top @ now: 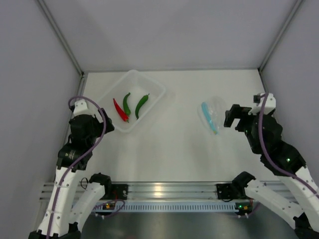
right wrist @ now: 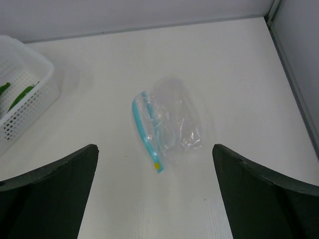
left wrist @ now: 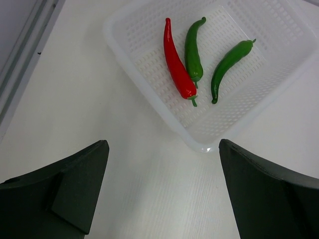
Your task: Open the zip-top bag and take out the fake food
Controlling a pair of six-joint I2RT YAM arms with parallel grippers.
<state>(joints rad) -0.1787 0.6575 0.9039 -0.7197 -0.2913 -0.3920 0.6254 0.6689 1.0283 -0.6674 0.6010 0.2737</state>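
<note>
The zip-top bag (top: 212, 115) lies flat and empty on the table at the right, its teal zip strip on its left edge; it also shows in the right wrist view (right wrist: 172, 127). A red chili (left wrist: 178, 67) and two green chilies (left wrist: 193, 50) (left wrist: 229, 62) lie in a white perforated tub (left wrist: 149, 92); in the top view the red one (top: 119, 110) lies left of the green ones (top: 126, 103). My left gripper (left wrist: 163, 189) is open and empty just short of the tub's near corner. My right gripper (right wrist: 154, 199) is open and empty, a little short of the bag.
The white tub (top: 154, 89) stands at the back left of the table. Grey walls enclose the table on three sides, with metal frame posts at the back corners. A metal rail runs along the near edge between the arm bases.
</note>
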